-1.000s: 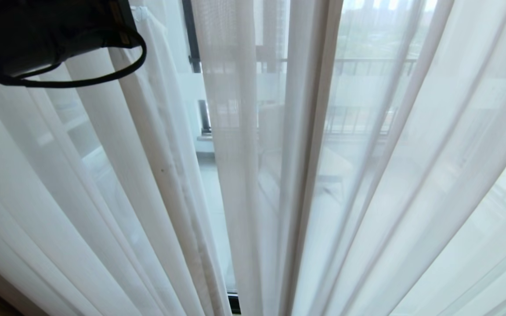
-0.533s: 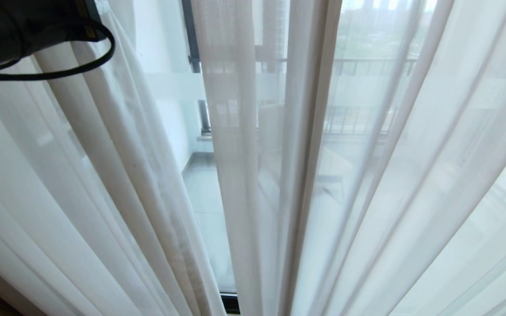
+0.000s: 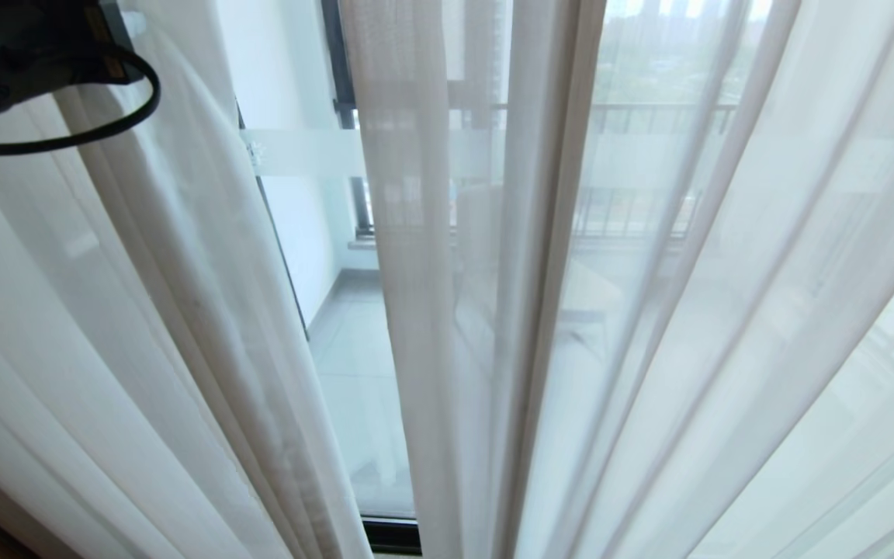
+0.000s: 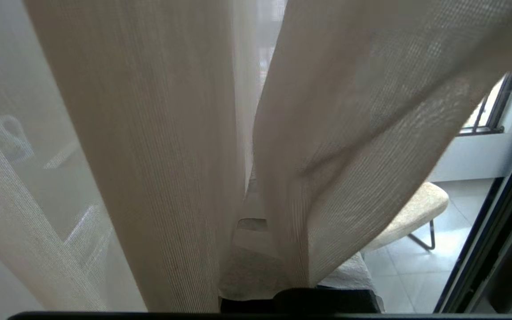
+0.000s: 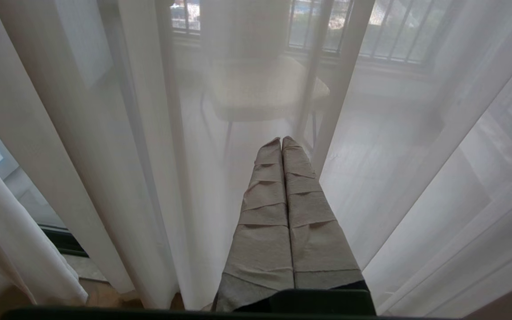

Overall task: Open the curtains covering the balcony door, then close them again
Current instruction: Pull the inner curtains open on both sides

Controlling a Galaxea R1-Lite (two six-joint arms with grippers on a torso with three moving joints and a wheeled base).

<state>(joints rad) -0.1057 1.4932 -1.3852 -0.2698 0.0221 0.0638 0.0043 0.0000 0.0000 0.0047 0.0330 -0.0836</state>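
My left gripper (image 3: 117, 19) is at about ten o'clock in the head view, its fingers pressed together with a fold of the curtains (image 3: 206, 310) bunched around them, pulling it toward nine o'clock. A gap shows the balcony door (image 3: 292, 256) at the centre. My right gripper (image 5: 281, 146) is closed on nothing, near six o'clock before the sheer. I think the thin cloth may slip out if the pull is too fast.

Beige upholstered chair (image 4: 416, 213) on thin dark legs, standing on pale floor tiles (image 3: 354, 388) outside. Dark railing bars (image 3: 649, 116) beyond it. Greenery, possibly trees (image 3: 664, 54), hazy in the distance.
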